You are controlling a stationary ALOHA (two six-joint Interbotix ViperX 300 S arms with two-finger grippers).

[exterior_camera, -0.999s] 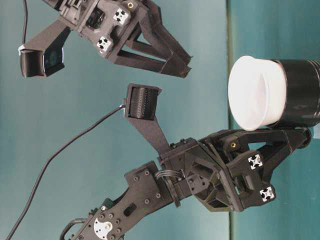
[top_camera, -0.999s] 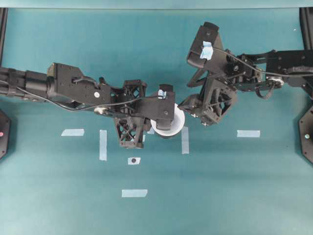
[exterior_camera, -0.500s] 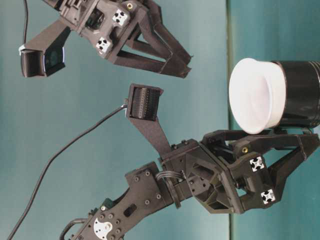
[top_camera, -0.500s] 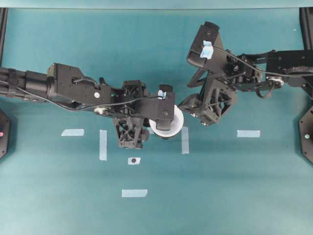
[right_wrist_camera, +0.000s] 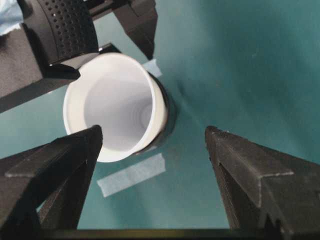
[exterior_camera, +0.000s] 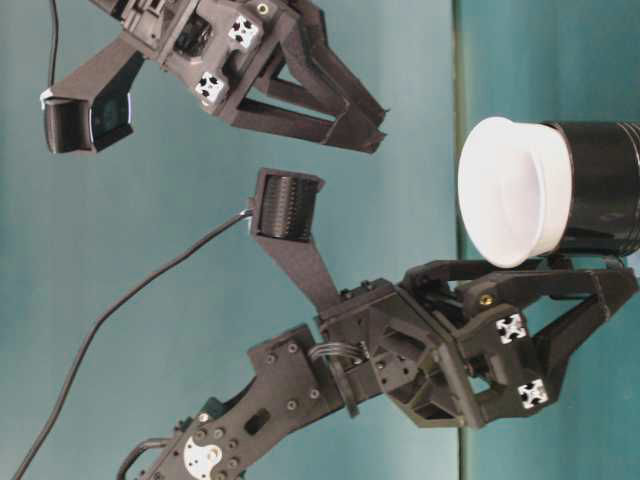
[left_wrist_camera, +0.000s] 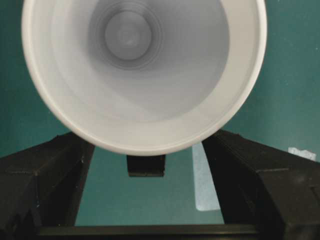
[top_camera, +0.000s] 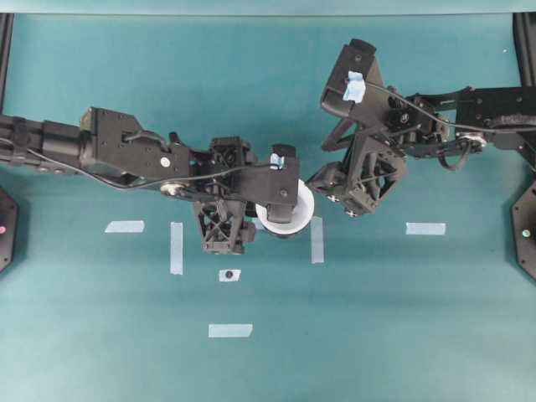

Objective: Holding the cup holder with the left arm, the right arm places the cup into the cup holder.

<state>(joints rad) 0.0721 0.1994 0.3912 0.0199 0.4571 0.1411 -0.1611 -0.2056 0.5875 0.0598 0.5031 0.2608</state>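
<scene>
Reaching in from the left, the left arm [top_camera: 126, 151] is seen with its end effector [exterior_camera: 575, 290] spread wide around the cup holder [exterior_camera: 600, 190], gripping nothing. The cup [top_camera: 291, 209] is seated in the cup holder, which stands on the teal surface [top_camera: 377, 318] between tape strips [top_camera: 317, 240]. Further right, the right arm [top_camera: 469, 113] is held with its end effector [right_wrist_camera: 152, 145] wide open and empty, just beside the cup.
</scene>
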